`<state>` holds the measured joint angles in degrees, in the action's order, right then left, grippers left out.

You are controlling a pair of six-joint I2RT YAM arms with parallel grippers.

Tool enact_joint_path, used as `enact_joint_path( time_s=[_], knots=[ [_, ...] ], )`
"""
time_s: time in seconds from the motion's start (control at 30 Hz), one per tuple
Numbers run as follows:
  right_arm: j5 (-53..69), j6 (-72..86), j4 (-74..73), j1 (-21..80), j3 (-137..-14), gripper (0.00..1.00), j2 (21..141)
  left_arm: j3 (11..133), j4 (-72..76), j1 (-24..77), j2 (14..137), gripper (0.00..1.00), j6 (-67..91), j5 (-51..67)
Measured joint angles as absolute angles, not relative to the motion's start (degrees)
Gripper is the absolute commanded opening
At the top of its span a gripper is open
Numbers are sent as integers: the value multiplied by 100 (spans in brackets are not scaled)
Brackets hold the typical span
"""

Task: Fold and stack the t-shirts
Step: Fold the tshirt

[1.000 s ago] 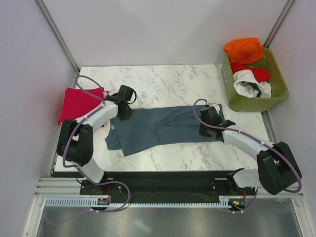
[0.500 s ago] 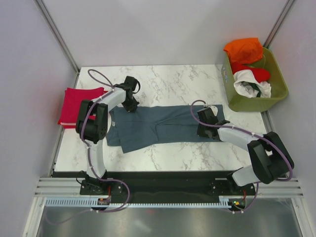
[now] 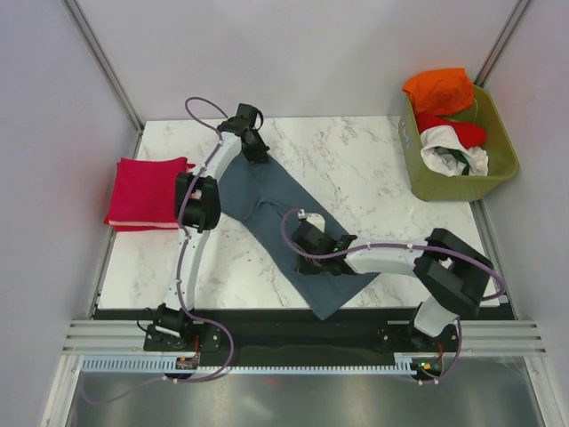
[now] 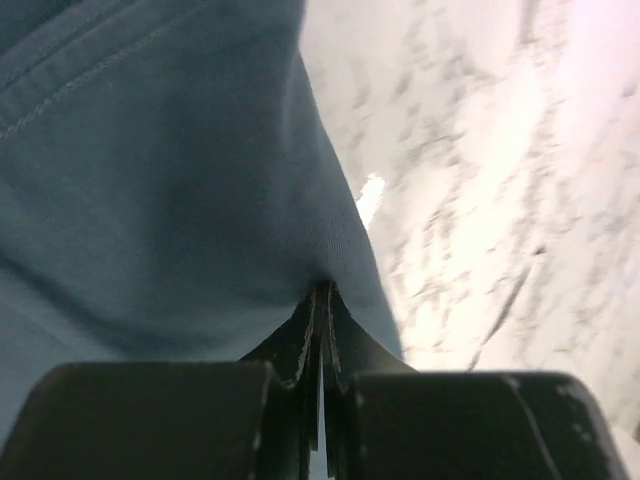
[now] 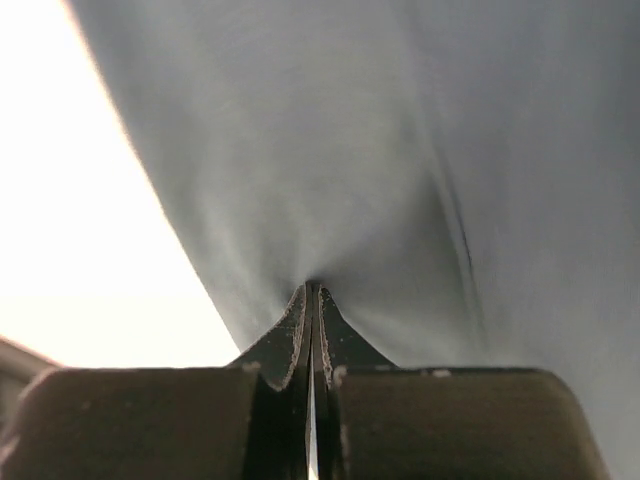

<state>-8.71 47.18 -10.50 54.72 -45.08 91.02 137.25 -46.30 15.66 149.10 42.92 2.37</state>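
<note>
Blue tee (image 3: 267,200) has swung from lying across the table (image 3: 356,169) to a diagonal, running far-left back to the near edge. Probably a re-lay before the next fold, so the fold isn't done. Left gripper (image 3: 255,149) is stretched far back, right gripper (image 3: 307,253) reaches in low to centre. Both are pinched shut on the blue tee. Red tee (image 3: 142,191) sits folded at left.

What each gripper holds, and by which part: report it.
Both hold the blue-grey t-shirt. The left gripper pinches its far end, close to an edge. The right gripper pinches a fold of cloth toward its near end.
</note>
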Motion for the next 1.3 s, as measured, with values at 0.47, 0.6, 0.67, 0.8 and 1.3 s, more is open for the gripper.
enact_joint_path(
  time_s=[0.47,0.6,0.67,0.8,1.3],
  knots=[
    [172,3997,-615,4493,-5712,27,8739,13974,-2587,1809,15640,2,5614,2276],
    [395,3704,-646,3376,-6226,45,8750,13920,-2351,1959,15568,6,5583,2366],
    [556,3553,-709,2902,-6705,46,9080,13644,-2351,2010,15358,11,5422,2416],
    [998,3352,-709,2338,-7758,46,10097,12554,-2412,1951,14411,17,5078,2324],
    [2364,3293,-943,1782,-10460,56,13445,8517,-1944,1498,9312,20,4112,1247]
  ],
)
